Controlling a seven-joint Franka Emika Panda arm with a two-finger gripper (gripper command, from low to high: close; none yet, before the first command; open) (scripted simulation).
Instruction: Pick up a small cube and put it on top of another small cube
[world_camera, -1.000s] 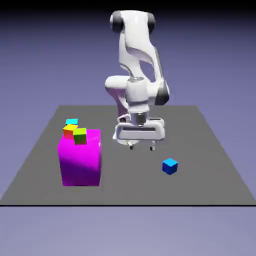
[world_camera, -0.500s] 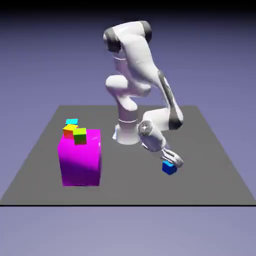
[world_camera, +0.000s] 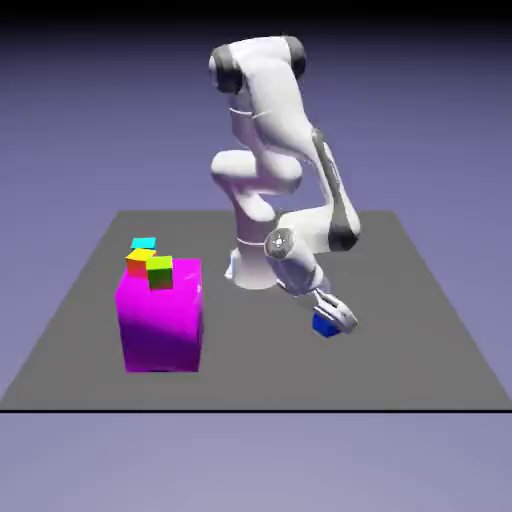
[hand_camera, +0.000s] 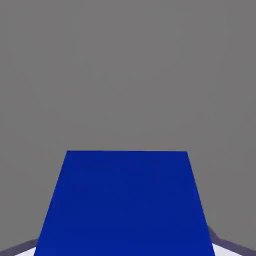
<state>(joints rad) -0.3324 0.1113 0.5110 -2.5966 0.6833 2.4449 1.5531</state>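
Your fingers pinch the small blue cube, which fills the hand view, so it can lift. The likely targets sit on the magenta block, well apart.

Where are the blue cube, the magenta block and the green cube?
blue cube (hand_camera: 125, 205): hand view, its large front face.
magenta block (world_camera: 160, 325): exterior view, its front face.
green cube (world_camera: 160, 272): exterior view, its front face.
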